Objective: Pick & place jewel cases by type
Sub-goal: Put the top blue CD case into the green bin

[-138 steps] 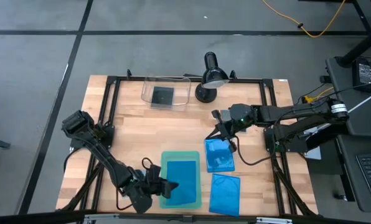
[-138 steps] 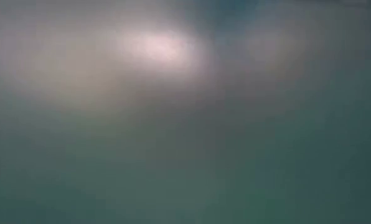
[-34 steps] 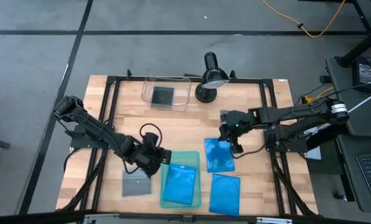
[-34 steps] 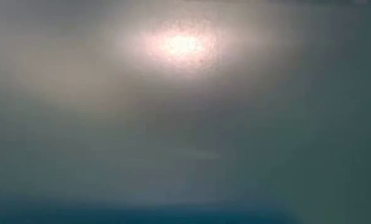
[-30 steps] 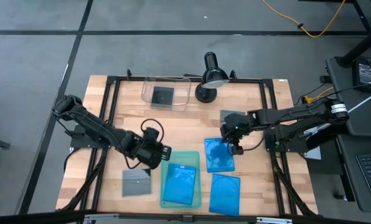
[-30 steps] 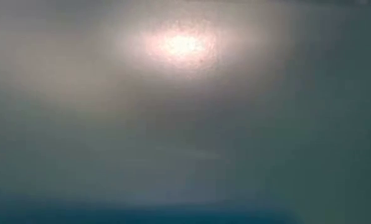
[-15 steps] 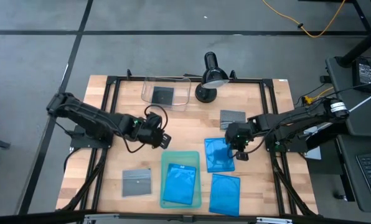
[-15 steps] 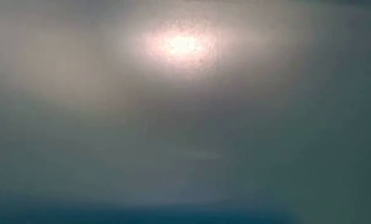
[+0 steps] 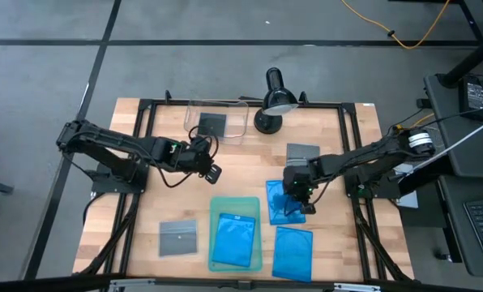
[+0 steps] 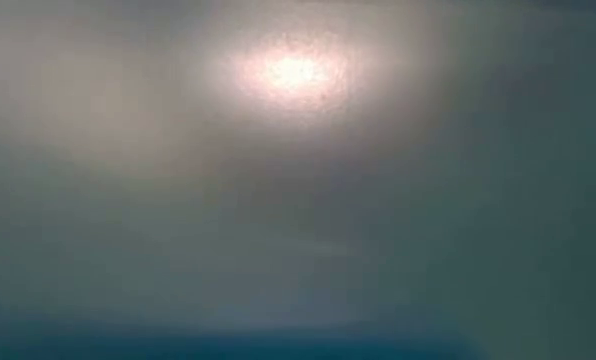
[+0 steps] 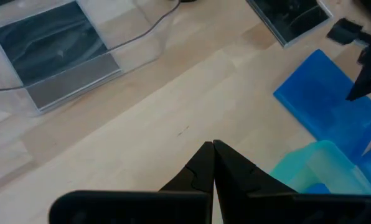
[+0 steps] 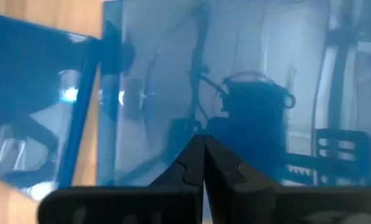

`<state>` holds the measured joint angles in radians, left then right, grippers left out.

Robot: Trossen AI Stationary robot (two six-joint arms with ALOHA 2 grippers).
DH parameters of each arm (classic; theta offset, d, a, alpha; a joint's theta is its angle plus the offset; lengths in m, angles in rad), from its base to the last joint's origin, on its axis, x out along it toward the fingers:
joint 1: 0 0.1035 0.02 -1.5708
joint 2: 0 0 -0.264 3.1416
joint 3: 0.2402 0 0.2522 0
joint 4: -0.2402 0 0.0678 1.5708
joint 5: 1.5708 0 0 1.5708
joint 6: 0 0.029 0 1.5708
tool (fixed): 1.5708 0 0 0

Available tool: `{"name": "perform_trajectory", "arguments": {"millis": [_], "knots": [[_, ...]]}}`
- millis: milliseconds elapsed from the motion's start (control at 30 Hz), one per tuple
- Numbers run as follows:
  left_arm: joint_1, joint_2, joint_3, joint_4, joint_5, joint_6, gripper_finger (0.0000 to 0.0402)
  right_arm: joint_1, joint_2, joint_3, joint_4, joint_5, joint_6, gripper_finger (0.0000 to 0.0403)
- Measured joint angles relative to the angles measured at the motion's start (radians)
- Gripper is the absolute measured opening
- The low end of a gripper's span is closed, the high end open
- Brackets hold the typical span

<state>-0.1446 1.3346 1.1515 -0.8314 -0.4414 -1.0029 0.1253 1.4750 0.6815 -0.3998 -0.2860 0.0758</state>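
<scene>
The wooden surface [image 9: 241,158] sits inside a black frame, with both dark arms reaching in from its sides.

The pale-green tray [image 9: 217,207] lies near the front edge, its long axis running front to back, and one blue jewel case [image 9: 234,240] lies flat in it, aligned the same way. Two more blue cases lie to the right of the tray: one [image 9: 284,203] just beside its upper corner and a second [image 9: 292,251] nearer the front edge, slightly tilted; both have their long sides running roughly front to back.

The clear bin [image 9: 217,120] stands at the back edge with a dark squarish case [image 9: 212,125] flat inside it. Beside it stands a black desk lamp [image 9: 274,99].

A grey case [image 9: 303,153] lies flat on the bare wood right of centre, between the lamp and the blue cases. Another grey case [image 9: 178,238] lies left of the tray.

The left claw [image 9: 211,172] hovers over bare wood between the bin and the tray, clenched with nothing in it; the left wrist view shows its tips pressed together [image 11: 213,163] above the wood.

The right claw [image 9: 298,199] is over the upper blue case. In the right wrist view its tips meet [image 12: 202,155] directly above translucent blue plastic, clenched, and contact with the case cannot be told.

The low view shows only a blurred glow.
</scene>
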Motion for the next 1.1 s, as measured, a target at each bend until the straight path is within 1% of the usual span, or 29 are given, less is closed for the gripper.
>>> {"name": "perform_trajectory", "arguments": {"millis": [133,233,433,633,900,1100], "knots": [[0.026,-0.001,0.000,0.005,0.024,0.030,0.0001,-0.038,0.054,0.001,0.056,-0.004,-0.017,0.0006],[0.044,-0.002,0.000,0.026,0.043,0.059,0.0001,-0.078,0.079,0.005,0.081,-0.032,-0.050,0.0006],[0.080,-0.002,0.000,0.044,0.077,0.115,0.0001,-0.168,0.129,0.063,0.092,-0.031,-0.146,0.0006],[0.098,-0.002,0.000,0.057,0.087,0.138,0.0001,-0.255,0.227,0.170,0.094,-0.028,-0.234,0.0006],[0.097,-0.002,0.000,0.058,0.086,0.145,0.0001,-0.333,0.380,0.329,0.099,-0.046,-0.246,0.0006],[0.097,-0.002,0.000,0.058,0.077,0.145,0.0001,-0.369,0.465,0.472,0.083,-0.014,-0.268,0.0006]]}}
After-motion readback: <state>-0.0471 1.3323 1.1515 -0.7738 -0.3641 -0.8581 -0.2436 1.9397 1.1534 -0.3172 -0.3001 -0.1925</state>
